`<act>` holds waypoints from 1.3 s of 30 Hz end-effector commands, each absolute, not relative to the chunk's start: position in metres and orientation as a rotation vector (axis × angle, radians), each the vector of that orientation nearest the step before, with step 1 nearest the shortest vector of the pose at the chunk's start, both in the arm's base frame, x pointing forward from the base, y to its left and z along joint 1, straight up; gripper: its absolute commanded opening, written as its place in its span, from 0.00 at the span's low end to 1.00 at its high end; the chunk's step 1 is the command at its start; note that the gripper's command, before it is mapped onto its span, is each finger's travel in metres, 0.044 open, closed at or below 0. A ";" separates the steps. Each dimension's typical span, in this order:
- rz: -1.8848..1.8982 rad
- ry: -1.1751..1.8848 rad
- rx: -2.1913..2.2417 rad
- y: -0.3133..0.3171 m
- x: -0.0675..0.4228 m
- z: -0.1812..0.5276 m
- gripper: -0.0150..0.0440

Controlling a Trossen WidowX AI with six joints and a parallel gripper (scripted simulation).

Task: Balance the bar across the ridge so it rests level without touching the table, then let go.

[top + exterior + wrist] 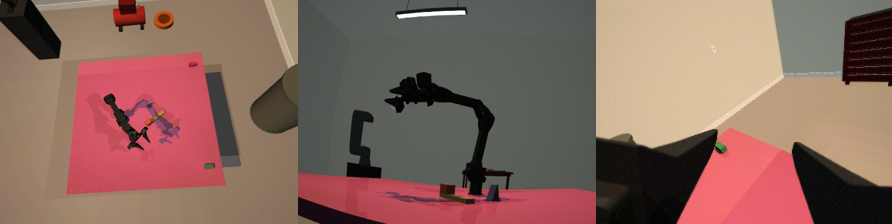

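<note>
The bar (155, 117) (457, 197) is a flat yellow strip with an orange block at one end; it lies on the pink table (99, 168) (355, 196). The ridge (149, 104) (493, 193) is a small blue-grey wedge standing on the table just beyond the bar's yellow end, apart from it. My gripper (141, 139) (391, 95) (755, 140) is open and empty, held high in the air above the table, off to the side of the bar. Neither bar nor ridge shows in the wrist view.
A small green block (209, 166) (721, 147) lies near the table's front right corner, a small red block (193, 64) at the back right corner. On the floor beyond the table stand a red machine (129, 15), an orange ring (164, 19) and a dark cylinder (277, 108).
</note>
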State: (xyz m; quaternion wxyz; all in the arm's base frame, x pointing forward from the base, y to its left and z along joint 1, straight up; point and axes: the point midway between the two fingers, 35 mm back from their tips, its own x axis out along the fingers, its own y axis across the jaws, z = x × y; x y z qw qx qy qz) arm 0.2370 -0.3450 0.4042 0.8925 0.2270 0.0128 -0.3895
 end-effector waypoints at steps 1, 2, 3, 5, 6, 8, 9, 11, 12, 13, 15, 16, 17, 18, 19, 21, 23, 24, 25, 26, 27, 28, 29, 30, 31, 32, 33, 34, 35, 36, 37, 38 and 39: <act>-0.775 0.135 0.443 -0.336 0.257 0.385 0.79; -0.765 0.162 0.436 -0.333 0.262 0.379 0.79; -0.755 0.189 0.429 -0.330 0.267 0.374 0.79; -0.732 0.243 0.415 -0.323 0.276 0.364 0.79; -0.720 0.270 0.407 -0.320 0.281 0.359 0.79; -0.695 0.324 0.390 -0.313 0.289 0.349 0.79; -0.682 0.350 0.381 -0.309 0.293 0.344 0.79; -0.655 0.404 0.362 -0.301 0.301 0.334 0.79; -0.641 0.430 0.351 -0.297 0.305 0.329 0.79; -0.626 0.457 0.341 -0.292 0.309 0.324 0.79; -0.596 0.510 0.318 -0.283 0.316 0.314 0.79; -0.580 0.536 0.307 -0.279 0.319 0.309 0.79; -0.564 0.562 0.295 -0.274 0.322 0.305 0.79; -0.547 0.588 0.282 -0.269 0.326 0.300 0.79; -0.530 0.614 0.269 -0.264 0.328 0.295 0.79; -0.495 0.665 0.243 -0.254 0.334 0.286 0.79; -0.458 0.716 0.215 -0.244 0.339 0.277 0.79; -0.439 0.741 0.201 -0.239 0.341 0.272 0.79; -0.420 0.765 0.186 -0.233 0.343 0.268 0.79; -0.400 0.790 0.171 -0.228 0.345 0.263 0.79; -0.380 0.815 0.155 -0.223 0.347 0.259 0.79; -0.359 0.839 0.140 -0.217 0.348 0.255 0.79; -0.339 0.863 0.124 -0.212 0.350 0.250 0.79; -0.317 0.887 0.107 -0.206 0.351 0.246 0.79; -0.296 0.910 0.091 -0.200 0.352 0.242 0.79; -0.274 0.934 0.074 -0.195 0.353 0.238 0.79; -0.252 0.957 0.057 -0.189 0.354 0.234 0.79; -0.229 0.980 0.040 -0.184 0.355 0.230 0.79; -0.207 1.002 0.022 -0.178 0.356 0.227 0.79; -0.183 1.025 0.004 -0.172 0.356 0.223 0.79; -0.160 1.047 -0.014 -0.167 0.356 0.219 0.79; -0.136 1.069 -0.033 -0.161 0.356 0.216 0.79; -0.112 1.090 -0.051 -0.155 0.357 0.212 0.79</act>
